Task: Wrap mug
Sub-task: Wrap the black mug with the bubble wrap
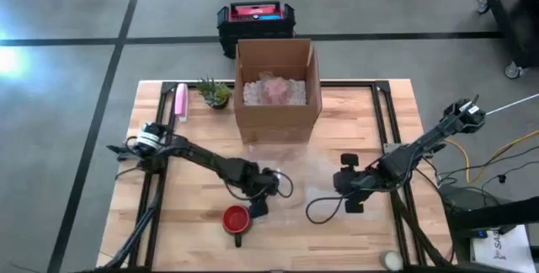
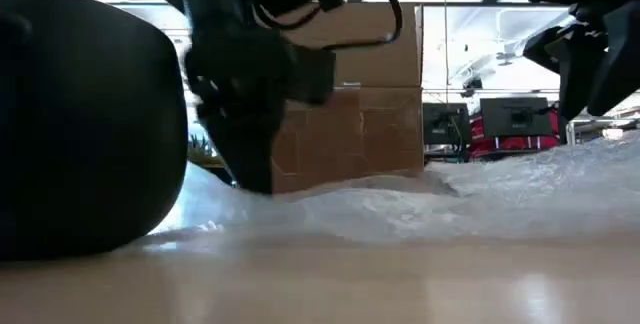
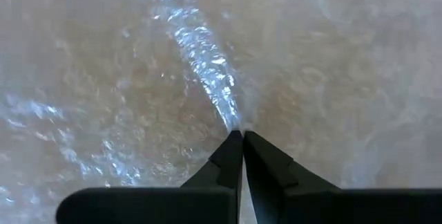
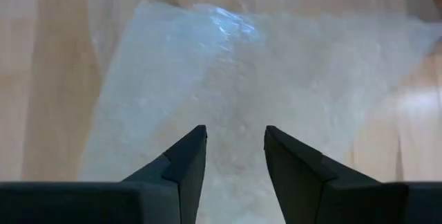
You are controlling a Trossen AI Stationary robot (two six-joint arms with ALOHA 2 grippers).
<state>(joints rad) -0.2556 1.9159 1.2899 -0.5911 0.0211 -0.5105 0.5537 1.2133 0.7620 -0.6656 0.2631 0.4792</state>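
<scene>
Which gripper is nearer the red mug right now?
Left. The left gripper sits just beside the red mug, pinching the bubble wrap; the right gripper hovers open, farther off across the sheet.

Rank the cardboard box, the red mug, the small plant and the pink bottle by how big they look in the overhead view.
1. cardboard box, clearly largest.
2. red mug.
3. small plant and pink bottle: these look about alike, so I won't rank them.

Showing a red mug (image 1: pixel 236 219) with a dark handle, lying on a pale wooden table (image 1: pixel 168 222). Gleaming beside it, clear bubble wrap (image 4: pixel 276 92) dotted with small bubbles. Standing behind, a brown cardboard box (image 1: pixel 276 96) holding pink-and-white filling.
</scene>
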